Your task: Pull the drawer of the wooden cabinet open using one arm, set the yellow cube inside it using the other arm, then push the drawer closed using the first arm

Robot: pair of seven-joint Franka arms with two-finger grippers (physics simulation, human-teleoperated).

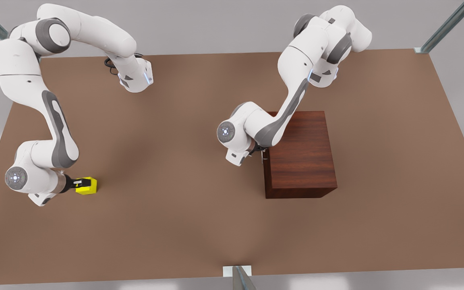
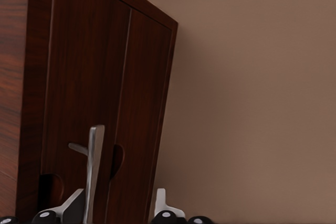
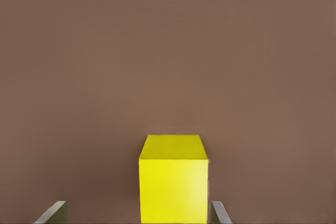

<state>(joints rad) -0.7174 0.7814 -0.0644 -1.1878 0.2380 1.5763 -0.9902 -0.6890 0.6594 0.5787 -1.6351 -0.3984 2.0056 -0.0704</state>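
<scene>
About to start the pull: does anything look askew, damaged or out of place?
Nothing stands out. The wooden cabinet sits square, drawer flush, left gripper open around its handle. The yellow cube rests flat between the open right gripper fingers.

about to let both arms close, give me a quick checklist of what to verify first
1. Left end effector lined up on the drawer's handle: ok, the bar stands between its open fingers.
2. Drawer shut in the wooden cabinet: ok, front sits flush, not yet pulled.
3. Right end effector around the yellow cube: ok, open fingers flank it on both sides.
4. Cube resting on the table: ok, not lifted yet.
5. Fingers touching the handle: cannot tell.
6. Arms apart: ok, the cube lies well to the front view's left of the cabinet.
</scene>
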